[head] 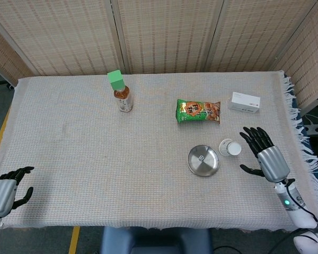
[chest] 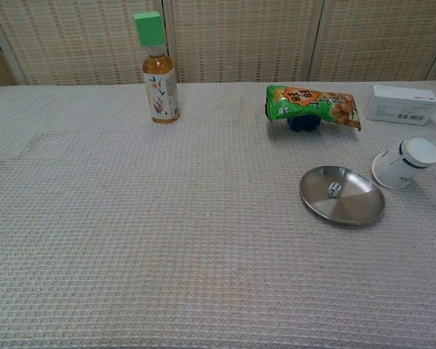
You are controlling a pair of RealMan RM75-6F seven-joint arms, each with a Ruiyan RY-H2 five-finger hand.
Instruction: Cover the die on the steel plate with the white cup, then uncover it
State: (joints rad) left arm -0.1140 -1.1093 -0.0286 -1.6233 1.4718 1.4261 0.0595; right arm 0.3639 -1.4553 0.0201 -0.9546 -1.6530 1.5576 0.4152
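We see our right hand [head: 268, 159] spread and empty, near the white cup [chest: 405, 162], which stands upside down just beside the steel plate [chest: 360, 207] holding the die [chest: 335, 190]; light, likely crushable, best gripped around its wall

— Where did the die [chest: 335, 190] sit?
— On the plate [chest: 352, 209], with the cup [chest: 404, 163] upside down just to its right.
— And behind them?
— The snack bag [chest: 312, 104]; the box [chest: 401, 104] further right, the bottle [chest: 159, 75] far left.
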